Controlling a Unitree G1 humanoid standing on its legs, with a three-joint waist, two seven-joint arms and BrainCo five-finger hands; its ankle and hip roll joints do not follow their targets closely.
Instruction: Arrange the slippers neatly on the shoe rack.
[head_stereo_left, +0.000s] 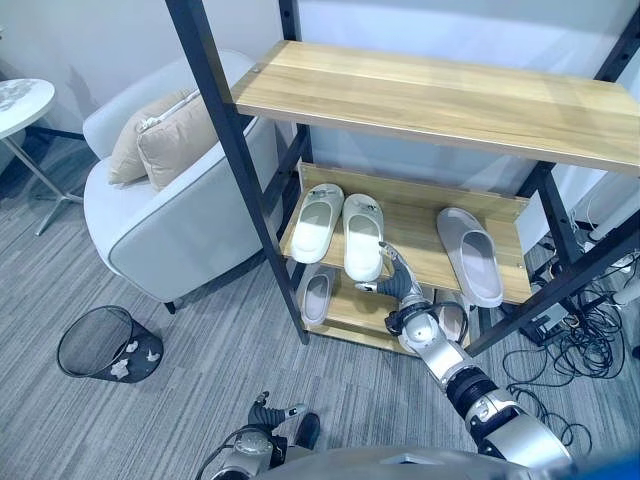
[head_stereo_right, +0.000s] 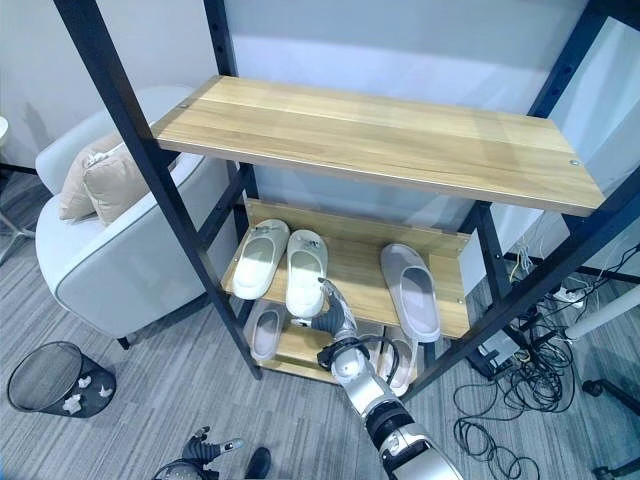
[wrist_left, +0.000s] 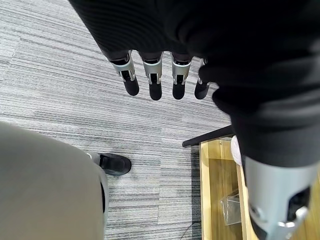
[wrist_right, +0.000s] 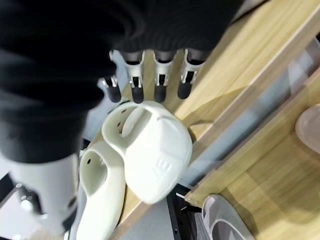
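Note:
Two white slippers, one (head_stereo_left: 316, 222) and the other (head_stereo_left: 363, 236), lie side by side at the left of the rack's middle shelf (head_stereo_left: 420, 235), toes toward the wall. A grey slipper (head_stereo_left: 472, 255) lies at the right of that shelf. On the lowest shelf are a grey slipper (head_stereo_left: 317, 296) at the left and another (head_stereo_left: 452, 320) partly behind my right arm. My right hand (head_stereo_left: 405, 290) is open at the heel of the inner white slipper (wrist_right: 157, 155), its fingertips (wrist_right: 160, 92) just at the heel rim. My left hand (head_stereo_left: 262, 418) hangs low over the carpet, fingers (wrist_left: 155, 80) relaxed and holding nothing.
The rack's black posts (head_stereo_left: 235, 150) and wide top shelf (head_stereo_left: 440, 100) stand over the slippers. A grey armchair (head_stereo_left: 170, 220) with cushions is to the left, with a wire waste bin (head_stereo_left: 108, 345) in front of it. Cables (head_stereo_left: 580, 340) lie on the floor at the right.

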